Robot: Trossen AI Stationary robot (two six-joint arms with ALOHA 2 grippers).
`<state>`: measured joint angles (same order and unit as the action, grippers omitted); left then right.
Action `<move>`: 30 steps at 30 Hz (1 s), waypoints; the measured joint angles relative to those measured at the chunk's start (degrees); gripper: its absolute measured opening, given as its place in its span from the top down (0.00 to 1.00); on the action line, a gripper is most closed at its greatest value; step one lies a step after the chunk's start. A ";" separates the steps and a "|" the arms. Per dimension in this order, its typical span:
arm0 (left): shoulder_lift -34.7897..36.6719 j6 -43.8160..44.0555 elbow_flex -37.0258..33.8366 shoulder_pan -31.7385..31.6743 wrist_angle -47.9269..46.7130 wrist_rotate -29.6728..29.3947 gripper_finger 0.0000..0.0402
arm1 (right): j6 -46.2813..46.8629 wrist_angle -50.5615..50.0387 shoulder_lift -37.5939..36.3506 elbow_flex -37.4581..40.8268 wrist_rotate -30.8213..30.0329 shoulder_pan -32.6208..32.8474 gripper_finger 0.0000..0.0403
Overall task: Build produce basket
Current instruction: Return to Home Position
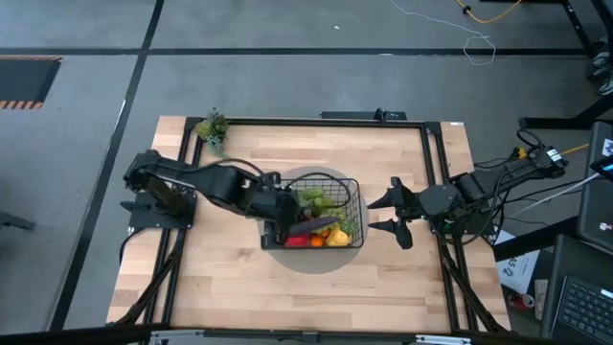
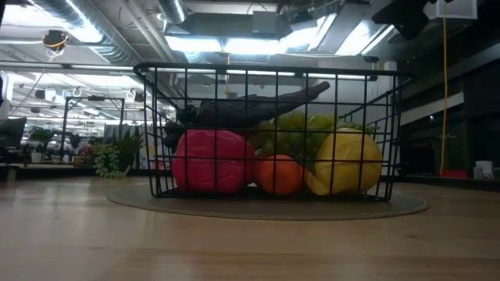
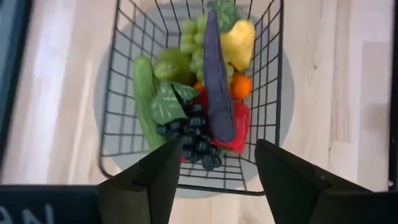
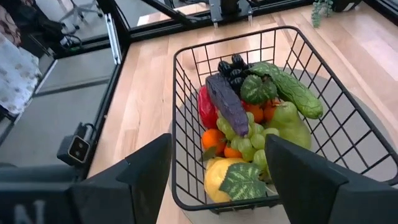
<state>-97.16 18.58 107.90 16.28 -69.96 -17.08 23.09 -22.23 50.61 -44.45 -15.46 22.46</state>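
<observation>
The black wire basket [image 1: 355, 186] stands on a round grey mat at the table's middle. Inside lie a purple eggplant [image 3: 216, 93] on top, a red pepper [image 2: 211, 160], a yellow pepper, oranges [image 2: 280, 173], a cucumber [image 3: 144, 93], a pear [image 4: 287, 124], green grapes [image 4: 245, 140] and dark grapes [image 3: 193, 140]. My left gripper [image 1: 285, 230] hangs open over the basket's left side, its fingers either side of the dark grapes below, touching nothing. My right gripper [image 1: 388, 213] waits open just right of the basket, facing it.
A small green potted plant [image 1: 213, 129] stands at the table's far left corner. The grey mat [image 2: 391, 204] reaches a little beyond the basket on every side. Bare wooden tabletop [image 1: 316, 297] lies along the near edge; black frame rails run down both sides.
</observation>
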 joint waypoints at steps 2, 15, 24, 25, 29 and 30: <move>1.51 -1.80 0.05 -0.03 0.05 -0.18 0.50 | 0.41 -0.11 0.00 0.00 0.00 0.01 0.36; 15.11 -8.73 -19.92 -0.39 10.98 1.01 0.50 | 0.61 -0.14 0.02 0.00 -2.93 0.00 0.36; 38.69 -7.41 -54.46 -5.58 35.40 12.40 0.51 | 0.33 -0.01 0.02 0.00 -2.95 0.00 0.36; 40.98 -7.59 -57.65 -5.96 38.03 12.84 0.51 | 0.35 0.01 0.00 0.00 -2.99 0.00 0.36; 50.69 -7.32 -70.38 -7.77 50.44 15.04 0.50 | 0.15 0.11 0.00 0.00 -3.05 0.01 0.36; 52.75 -6.98 -73.22 -8.23 54.41 15.41 0.50 | 0.08 0.07 0.05 0.00 -3.06 0.02 0.36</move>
<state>-44.41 11.60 34.68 8.05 -15.55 -1.67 23.17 -22.16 50.66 -44.45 -18.52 22.48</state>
